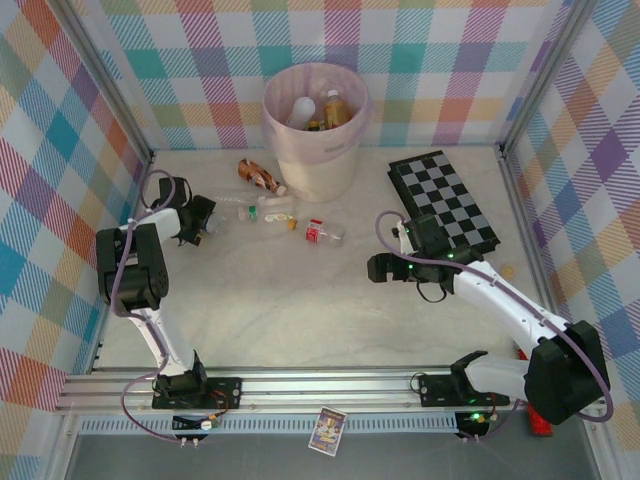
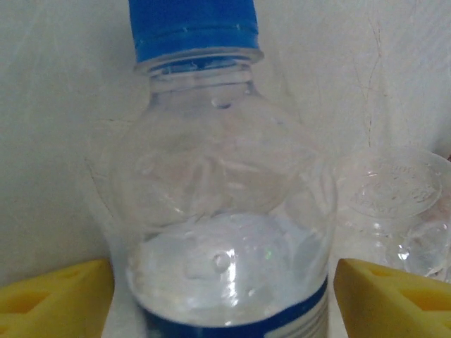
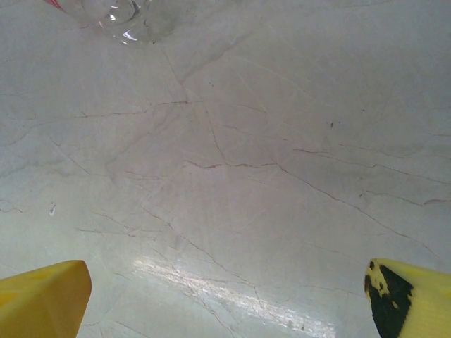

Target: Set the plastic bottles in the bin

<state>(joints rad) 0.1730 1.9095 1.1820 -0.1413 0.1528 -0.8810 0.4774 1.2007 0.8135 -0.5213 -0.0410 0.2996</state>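
Presently the left hand (image 1: 205, 222) sits low at the left side of the bench (image 1: 300, 310), reaching toward a row of lying bottles. Its wrist camera shows a clear blue-capped bottle (image 2: 222, 211) lying between the yellow fingertips (image 2: 56, 299), cap pointing away and a blue label band at the near edge. The fingertips sit just beside the bottle on either side. I cannot tell whether they press on it or only flank it. A second clear bottle (image 2: 394, 204) lies just to the right, its base facing the camera.

The right hand (image 1: 385, 266) hovers mid-bench with its jaws spread wide and nothing between them. Its wrist view shows only pale marbled surface below, with the base of a red-labelled bottle (image 3: 120, 14) at the top edge.

The bin (image 1: 275, 130) stands at the far middle of the bench, lined with a pink bag, and holds a white bottle (image 1: 300, 110) and an amber bottle (image 1: 335, 105). Just left of its foot lies a brown bottle (image 1: 258, 175). The red-labelled bottle lies in front of the bin. A checkerboard (image 1: 440, 200) lies to the right of the bin.
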